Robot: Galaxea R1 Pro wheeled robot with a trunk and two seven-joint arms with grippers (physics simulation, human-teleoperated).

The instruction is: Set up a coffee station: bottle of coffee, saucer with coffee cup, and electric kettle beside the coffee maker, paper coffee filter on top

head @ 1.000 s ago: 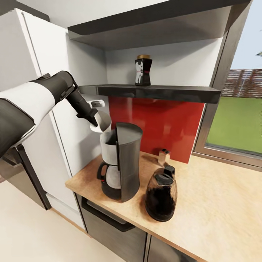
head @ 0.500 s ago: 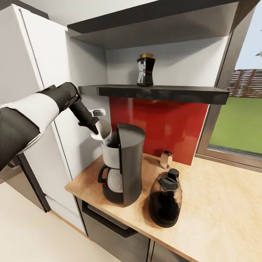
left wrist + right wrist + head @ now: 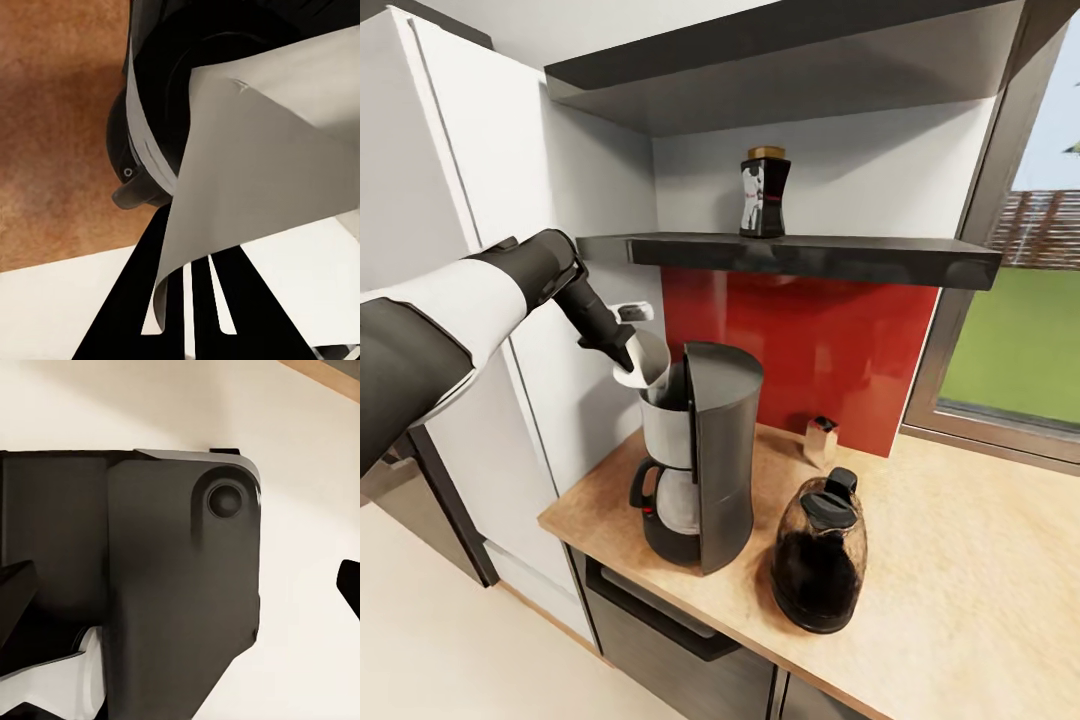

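The coffee maker (image 3: 698,460) stands on the countertop (image 3: 950,560), near its left end. My left gripper (image 3: 622,348) is shut on the white paper coffee filter (image 3: 645,362), which hangs at the rim of the machine's silver housing. In the left wrist view the filter (image 3: 262,165) covers the dark top of the coffee maker (image 3: 154,105), with my black fingers (image 3: 247,315) pinching it. The electric kettle (image 3: 818,555) sits just right of the machine. The bottle of coffee (image 3: 764,193) stands on the kitchen shelf (image 3: 800,257). My right gripper (image 3: 184,585) shows spread fingertips with nothing between them.
A tall white cabinet (image 3: 470,200) rises left of the counter, close to my left arm. A higher black shelf (image 3: 780,60) hangs above the bottle. A small shaker (image 3: 821,440) stands against the red backsplash (image 3: 810,340). A window (image 3: 1010,340) borders the right.
The whole picture has shifted a little, so the camera moved. My left gripper still holds the filter at the coffee maker's top, in nearly the same place relative to it.
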